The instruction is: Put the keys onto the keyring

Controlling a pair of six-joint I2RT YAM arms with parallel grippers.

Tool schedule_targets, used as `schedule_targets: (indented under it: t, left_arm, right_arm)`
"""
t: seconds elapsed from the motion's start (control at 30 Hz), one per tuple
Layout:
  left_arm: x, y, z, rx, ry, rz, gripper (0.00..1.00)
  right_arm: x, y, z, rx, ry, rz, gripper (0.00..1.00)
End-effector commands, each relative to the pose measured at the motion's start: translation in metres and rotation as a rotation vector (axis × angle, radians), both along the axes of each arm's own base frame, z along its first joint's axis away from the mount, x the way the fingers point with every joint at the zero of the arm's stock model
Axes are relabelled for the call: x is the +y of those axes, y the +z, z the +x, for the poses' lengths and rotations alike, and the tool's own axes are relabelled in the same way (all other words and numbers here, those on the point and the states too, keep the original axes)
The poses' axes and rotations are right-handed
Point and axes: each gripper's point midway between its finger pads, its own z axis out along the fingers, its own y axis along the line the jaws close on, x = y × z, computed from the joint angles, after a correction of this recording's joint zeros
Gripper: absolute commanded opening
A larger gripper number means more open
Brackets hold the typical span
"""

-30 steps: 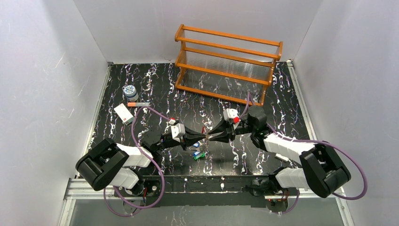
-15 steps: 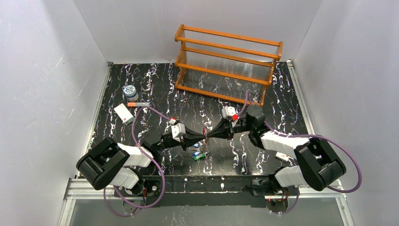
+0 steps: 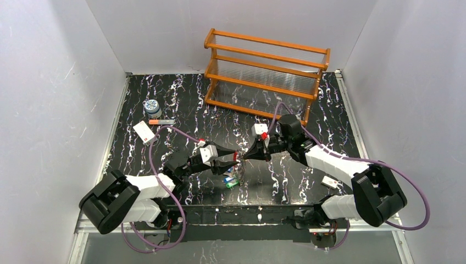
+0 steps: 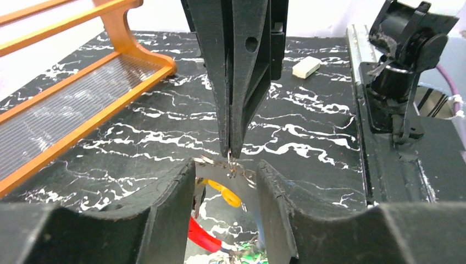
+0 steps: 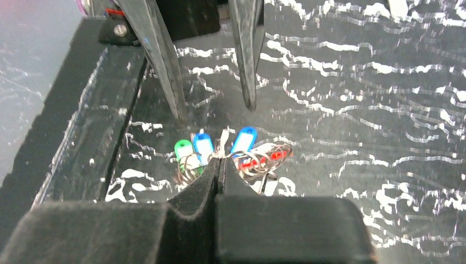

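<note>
My right gripper [image 3: 245,157] is shut on the keyring [image 4: 233,164], a thin silvery loop held above the table at mid-front. Its tip also shows in the right wrist view [image 5: 220,160]. My left gripper [image 3: 235,159] is open, and its two fingers straddle the loop without gripping it [image 4: 226,164]. The keys [image 3: 231,180] bunch just below. In the right wrist view I see a green one [image 5: 184,149] and two blue ones [image 5: 203,146]. A yellow one [image 4: 228,192] and the curved red piece [image 4: 203,237] show between my left fingers. I cannot tell whether the bunch touches the table.
An orange wooden rack [image 3: 266,74] stands at the back. A blue-white jar [image 3: 152,106], an orange-tipped stick [image 3: 161,121] and a white card [image 3: 144,132] lie at the left. A small white block [image 3: 331,182] lies at the right front.
My right wrist has swung towards the far left, its tip staying at the loop. My left gripper has shifted slightly and its fingers now stand apart. The key bunch has stayed put.
</note>
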Motion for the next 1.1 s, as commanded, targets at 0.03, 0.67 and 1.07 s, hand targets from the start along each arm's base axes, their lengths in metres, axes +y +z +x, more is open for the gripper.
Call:
schedule_targets:
  t: [0.03,0.67,1.07]
  left_arm:
    - [0.004,-0.012,0.010,-0.033,0.044,0.108,0.44]
    - [-0.019,-0.050,-0.008,0.089,-0.135,0.212,0.36]
    - [-0.020,-0.079,-0.006,0.181,-0.097,0.270,0.22]
  right_arm:
    - [-0.014,-0.025,-0.001,-0.020,-0.012,-0.183,0.01]
    - [-0.001,-0.069,-0.003,0.048,-0.007,-0.440,0.01]
    - [0.017,-0.056,-0.012,0.049,0.036,-0.374,0.01]
